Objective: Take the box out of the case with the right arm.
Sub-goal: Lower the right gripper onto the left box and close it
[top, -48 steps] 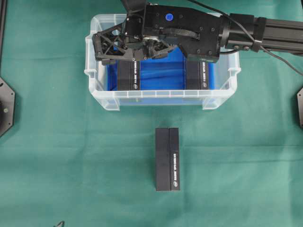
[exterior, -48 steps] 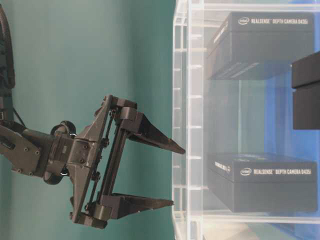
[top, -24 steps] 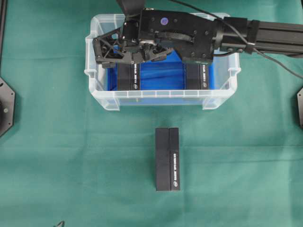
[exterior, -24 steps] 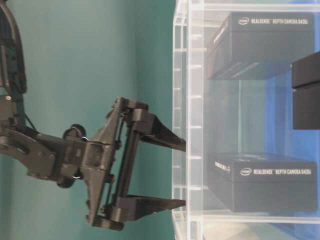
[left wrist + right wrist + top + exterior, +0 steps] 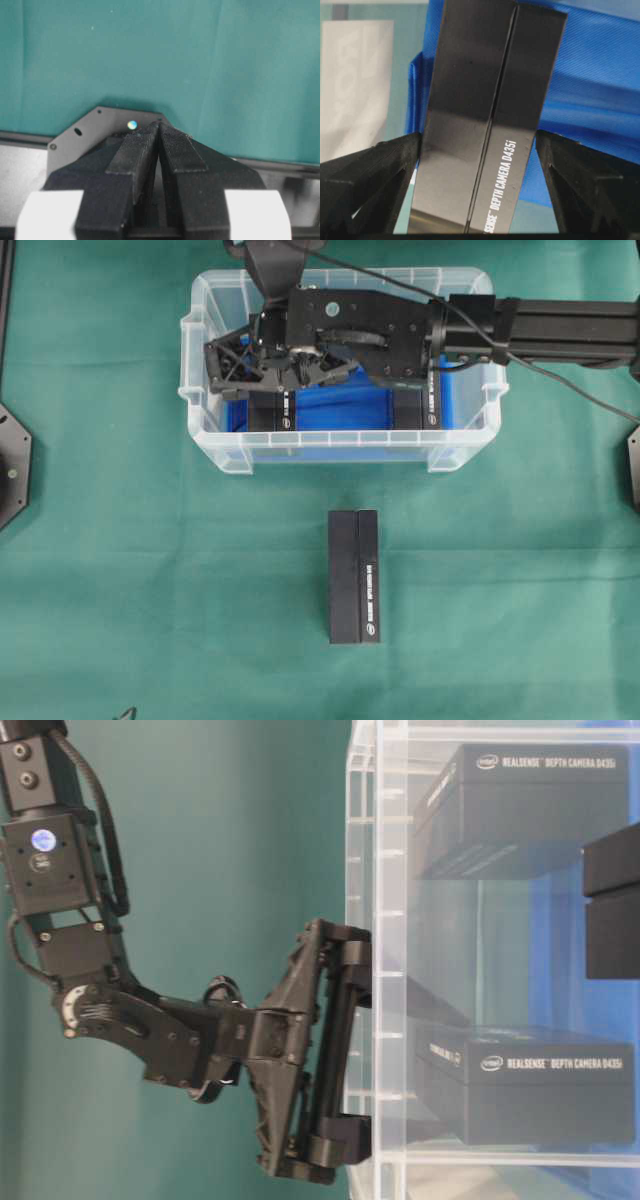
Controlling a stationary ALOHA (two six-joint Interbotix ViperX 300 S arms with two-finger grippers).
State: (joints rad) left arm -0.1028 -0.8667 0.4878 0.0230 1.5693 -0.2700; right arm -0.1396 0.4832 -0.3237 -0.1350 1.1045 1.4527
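Observation:
The case (image 5: 205,435) is a clear bin with a blue lining, standing at the back of the green cloth. Two black boxes stand inside it, a left box (image 5: 272,414) and a right box (image 5: 420,406). My right arm (image 5: 560,325) reaches in from the right. Its gripper (image 5: 275,380) is open and lowered into the case over the left box. In the right wrist view that box (image 5: 480,115), lettered DEPTH CAMERA D435i, stands between the two fingers (image 5: 375,180), which sit close on either side. My left gripper (image 5: 159,129) is shut and empty over bare cloth.
A third black box (image 5: 354,576) lies on the cloth in front of the case. Black mounting plates sit at the left edge (image 5: 10,465) and right edge (image 5: 633,465). In the table-level view the gripper (image 5: 365,1050) passes the case's wall (image 5: 360,870).
The right gripper has dropped from above the rim down into the case and now straddles the left box. It has stayed open. The boxes have not moved.

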